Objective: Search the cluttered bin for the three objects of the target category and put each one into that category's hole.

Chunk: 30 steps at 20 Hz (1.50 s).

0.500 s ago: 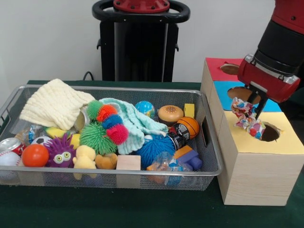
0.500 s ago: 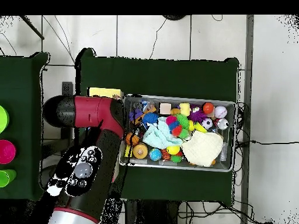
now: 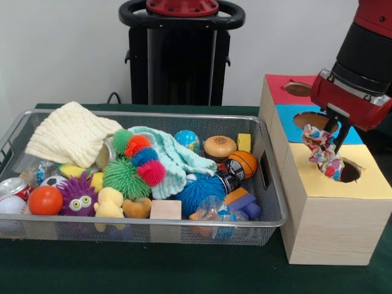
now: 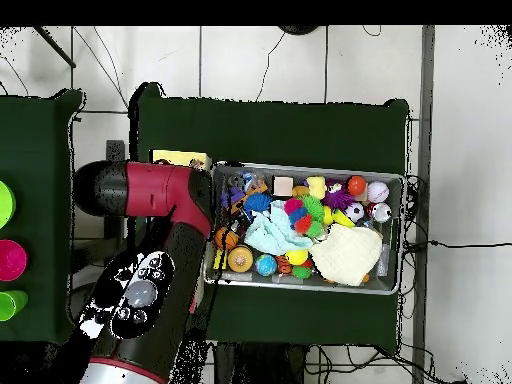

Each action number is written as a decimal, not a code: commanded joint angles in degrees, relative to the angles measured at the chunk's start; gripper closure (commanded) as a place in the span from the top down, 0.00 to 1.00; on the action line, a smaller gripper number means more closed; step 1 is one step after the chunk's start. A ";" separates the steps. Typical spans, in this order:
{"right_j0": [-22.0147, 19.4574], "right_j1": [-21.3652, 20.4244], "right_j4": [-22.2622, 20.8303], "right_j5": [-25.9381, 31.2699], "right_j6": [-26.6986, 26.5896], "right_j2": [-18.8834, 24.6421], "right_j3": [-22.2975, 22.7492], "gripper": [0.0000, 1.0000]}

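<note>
My gripper (image 3: 331, 136) is at the right in the front view, above the wooden box. It is shut on a crumpled wrapper with multicoloured dots (image 3: 322, 153). The wrapper hangs just over the box's yellow section (image 3: 367, 184), at the left edge of its hole (image 3: 351, 172). The silver wire-mesh bin (image 3: 141, 114) lies to the left, full of toys. A clear crinkly wrapper (image 3: 214, 211) lies at its front right, and another (image 3: 43, 171) lies near its left end. In the overhead view the red arm (image 4: 150, 200) hides the gripper and most of the box; the bin (image 4: 305, 168) lies to the arm's right.
The box also has a blue section (image 3: 294, 125) and a red section (image 3: 282, 82), each with a hole. In the bin lie a cream cloth (image 3: 70, 135), a mint cloth (image 3: 174, 156), spiky balls (image 3: 125, 177), a dented can (image 3: 13, 187) and a wooden block (image 3: 165, 210).
My gripper has shifted slightly up and to the right with the wrapper still in it. The wrapper now hangs a little closer to the yellow hole.
</note>
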 commanded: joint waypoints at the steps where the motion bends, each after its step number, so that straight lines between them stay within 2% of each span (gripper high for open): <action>1: -1.20 2.57 3.12 -2.94 15.52 3.14 -0.40 0.00; 13: -2.90 2.75 4.81 -2.82 12.53 4.50 0.00 0.00; 22: -2.21 2.56 5.12 -2.16 11.11 4.73 0.68 0.00; 23: -2.49 2.42 5.19 -1.84 10.60 5.10 0.73 1.00; 30: -2.92 1.91 4.94 -1.53 8.97 5.99 1.13 1.00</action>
